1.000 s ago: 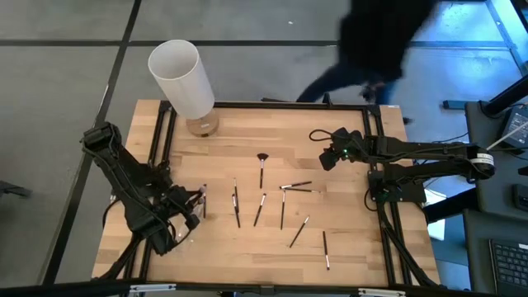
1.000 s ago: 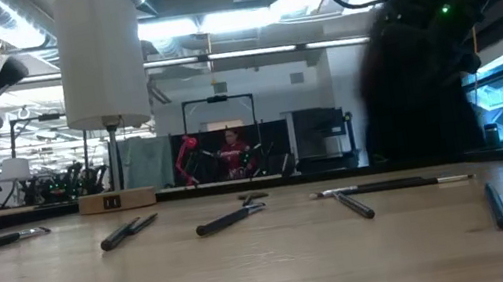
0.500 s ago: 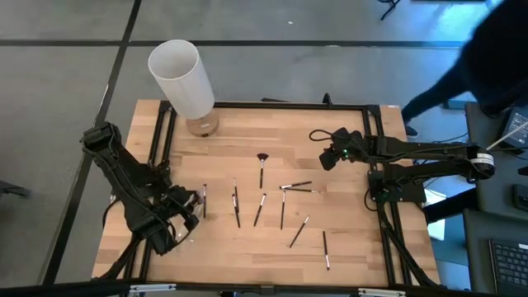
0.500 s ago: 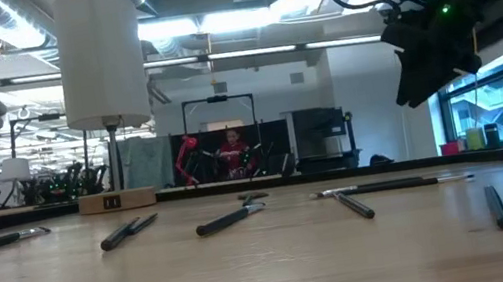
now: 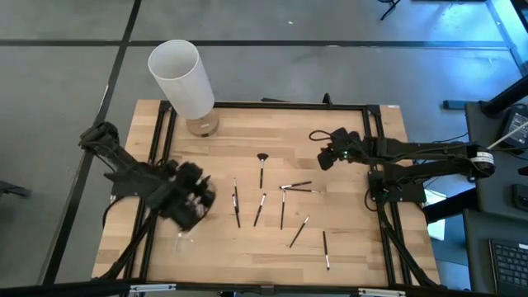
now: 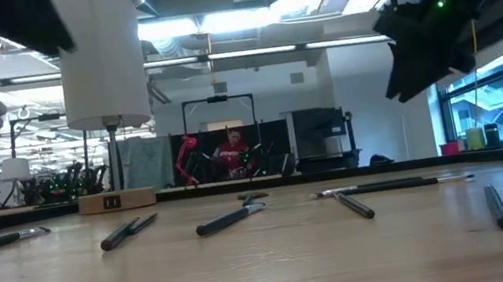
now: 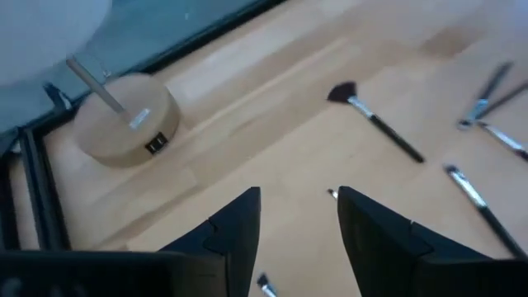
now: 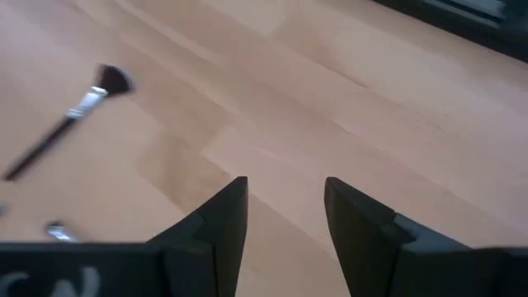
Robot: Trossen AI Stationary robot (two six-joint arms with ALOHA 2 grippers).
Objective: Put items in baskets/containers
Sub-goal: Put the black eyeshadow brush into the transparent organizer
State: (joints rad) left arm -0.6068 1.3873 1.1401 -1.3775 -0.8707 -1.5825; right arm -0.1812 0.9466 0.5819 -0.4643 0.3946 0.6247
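Several thin dark makeup brushes (image 5: 282, 206) lie flat and scattered on the middle of the wooden table; the low view shows them (image 6: 229, 219) lying level. The fan-shaped brush (image 5: 261, 165) lies farthest back, also seen in the left wrist view (image 7: 375, 124) and the right wrist view (image 8: 70, 120). My left gripper (image 5: 195, 200) hovers open, raised above the table just left of the brushes; a brush tip (image 7: 332, 194) shows between its fingers, below them. My right gripper (image 5: 327, 158) hangs open above bare wood, right of the fan brush. No transparent cup shows plainly.
A tall white cylinder (image 5: 183, 78) stands over the table's far left corner, with a round wooden lamp base at its foot (image 7: 124, 124). A black frame rims the table (image 5: 363, 111). Bare wood lies along the near edge and far right.
My left gripper has risen and swung from the near left part of the table toward the brushes, now covering the leftmost brush in the high view. A person behind the far edge has walked off to the right and out of view.
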